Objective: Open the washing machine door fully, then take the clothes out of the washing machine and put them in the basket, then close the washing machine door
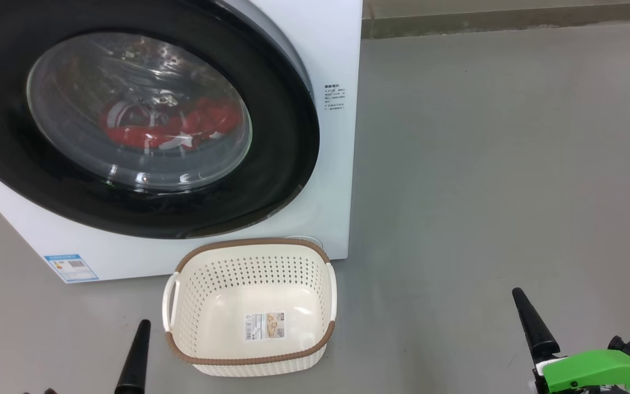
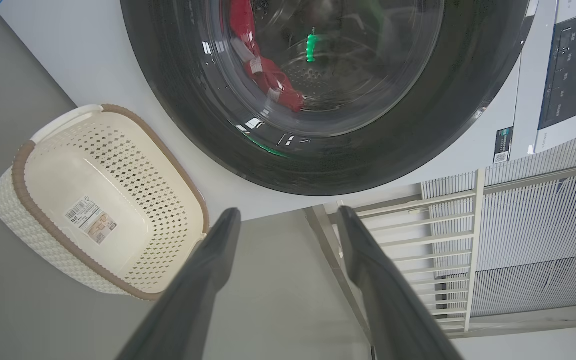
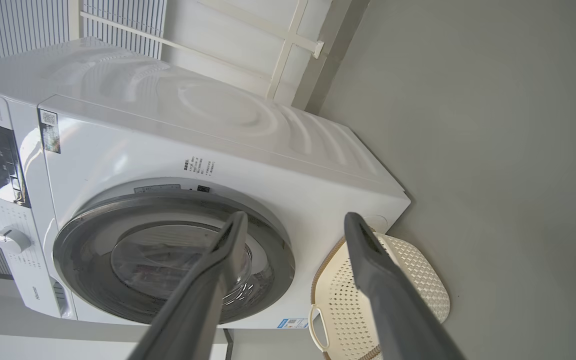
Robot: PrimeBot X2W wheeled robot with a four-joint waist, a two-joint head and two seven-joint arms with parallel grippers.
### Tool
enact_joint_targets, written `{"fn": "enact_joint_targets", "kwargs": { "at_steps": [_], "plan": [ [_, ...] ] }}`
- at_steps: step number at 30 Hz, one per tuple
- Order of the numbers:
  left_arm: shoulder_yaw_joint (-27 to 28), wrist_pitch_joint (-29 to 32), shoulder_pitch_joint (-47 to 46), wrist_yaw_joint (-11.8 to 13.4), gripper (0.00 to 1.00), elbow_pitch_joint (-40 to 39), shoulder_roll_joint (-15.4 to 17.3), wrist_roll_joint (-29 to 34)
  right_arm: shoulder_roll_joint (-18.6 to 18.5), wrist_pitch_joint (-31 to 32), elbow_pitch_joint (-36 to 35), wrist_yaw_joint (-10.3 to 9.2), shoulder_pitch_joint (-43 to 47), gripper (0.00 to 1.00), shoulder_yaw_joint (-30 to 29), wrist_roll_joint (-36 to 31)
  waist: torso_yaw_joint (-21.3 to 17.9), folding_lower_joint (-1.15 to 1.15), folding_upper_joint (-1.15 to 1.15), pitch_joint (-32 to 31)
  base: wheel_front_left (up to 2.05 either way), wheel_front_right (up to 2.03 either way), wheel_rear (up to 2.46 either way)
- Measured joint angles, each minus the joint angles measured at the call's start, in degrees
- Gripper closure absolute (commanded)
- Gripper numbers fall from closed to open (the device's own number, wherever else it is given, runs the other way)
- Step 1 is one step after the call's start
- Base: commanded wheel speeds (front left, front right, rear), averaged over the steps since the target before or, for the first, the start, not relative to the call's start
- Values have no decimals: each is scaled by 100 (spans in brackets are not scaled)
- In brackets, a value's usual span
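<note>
The washing machine door stands slightly ajar at the front of the washing machine. Its top and left side are cut off by the head view's edges. Behind the glass, the clothes lie red and white at the bottom of the drum, blurred by reflections.

A block of small print sits right of the door and a blue label sits at the front's lower left corner. Both are too small to read. A QR tag sits beside the dark control panel.

The basket stands on the floor just before the washer's lower right front corner. Whether it touches the washer cannot be told. A barcode sticker on its bottom is illegible.

Grey floor stretches wide to the right of the washer, up to the wall's base.

The left gripper is spread wide and holds nothing, near the basket's left side. The right gripper is likewise released, well apart to the right.
</note>
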Motion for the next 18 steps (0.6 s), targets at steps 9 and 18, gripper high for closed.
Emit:
{"fn": "enact_joint_targets", "kwargs": {
  "at_steps": [9,18],
  "plan": [
    [-19,-152,117,0,0,-126,2,987,-42,-151,-2,0,9,0,60,-786,9,0,0,1,0,0,0],
    [-99,-302,163,49,0,-297,4,1783,-43,-298,-3,0,36,0,145,-1395,30,0,0,-1,0,0,0]
  ]
}}
